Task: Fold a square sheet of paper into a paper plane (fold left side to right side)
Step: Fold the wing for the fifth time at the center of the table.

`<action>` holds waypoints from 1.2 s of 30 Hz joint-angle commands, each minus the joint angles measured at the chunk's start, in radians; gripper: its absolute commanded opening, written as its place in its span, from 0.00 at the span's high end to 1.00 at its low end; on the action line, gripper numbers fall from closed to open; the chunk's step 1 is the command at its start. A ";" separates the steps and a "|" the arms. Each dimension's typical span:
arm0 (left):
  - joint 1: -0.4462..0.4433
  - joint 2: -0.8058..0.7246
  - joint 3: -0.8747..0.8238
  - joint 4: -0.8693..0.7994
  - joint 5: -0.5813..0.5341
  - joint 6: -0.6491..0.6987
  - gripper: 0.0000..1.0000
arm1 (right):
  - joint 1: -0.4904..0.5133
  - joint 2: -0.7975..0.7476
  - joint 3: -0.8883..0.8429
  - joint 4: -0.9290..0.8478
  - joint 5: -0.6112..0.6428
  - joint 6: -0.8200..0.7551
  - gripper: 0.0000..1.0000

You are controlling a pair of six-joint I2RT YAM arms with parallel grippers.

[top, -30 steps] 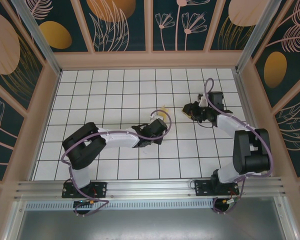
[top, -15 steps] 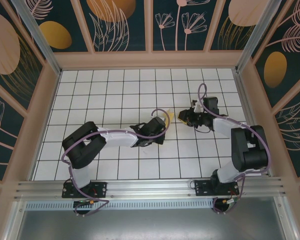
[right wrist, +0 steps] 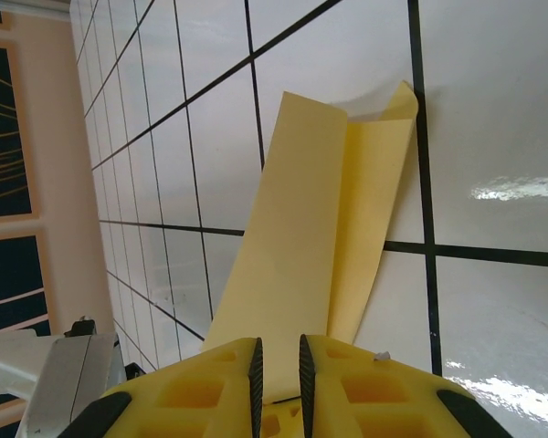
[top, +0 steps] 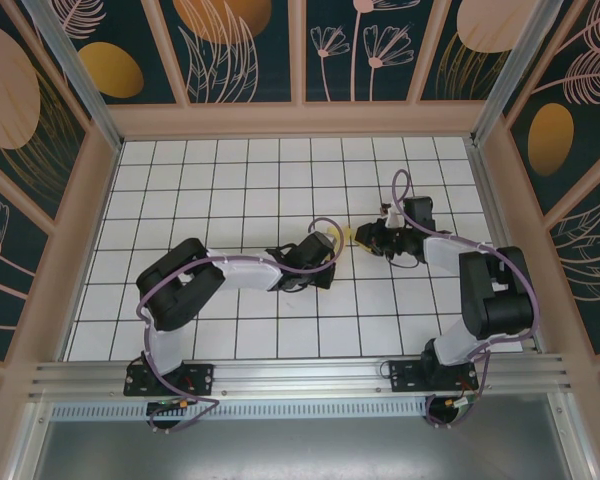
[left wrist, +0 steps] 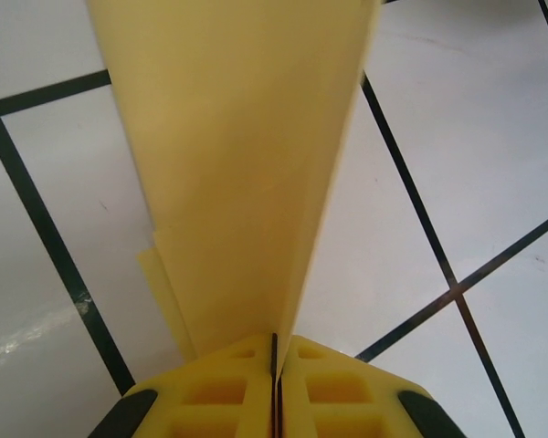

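Front rail (top: 300,378): my marker for everything here, running across the near edge of the table.
Left arm (top: 230,272): bolted to the rail's left part, elbow swung out, forearm reaching away from the rail and over to the right.
Right arm (top: 485,290): up from the rail's right part, bent back toward the rail's middle.
Left gripper (top: 330,243): out past the rail's middle. I've got it clamped tight on the sheet of paper (left wrist: 247,173), with just a hairline between my yellow fingers (left wrist: 228,388).
Sheet of paper: yellow and folded into a long narrow strip with layered flaps. It is well beyond the rail, a touch right of its middle, caught in my left gripper above the white tiled table (top: 210,190).
Right gripper (top: 364,238): same depth from the rail, just right of the sheet. Its fingers (right wrist: 356,388) stand a narrow slot apart and the paper lies below them. They don't pinch it.
Back wall (top: 300,118): farthest from the rail, with patterned panels above it.
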 commanded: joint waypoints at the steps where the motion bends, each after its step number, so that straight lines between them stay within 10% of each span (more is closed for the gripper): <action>1: 0.019 0.024 0.013 0.024 0.059 0.001 0.90 | -0.008 0.009 -0.017 0.035 -0.032 -0.026 0.78; 36: 0.115 0.094 -0.040 0.174 0.316 -0.062 0.95 | 0.068 0.149 -0.020 0.291 -0.120 0.101 0.81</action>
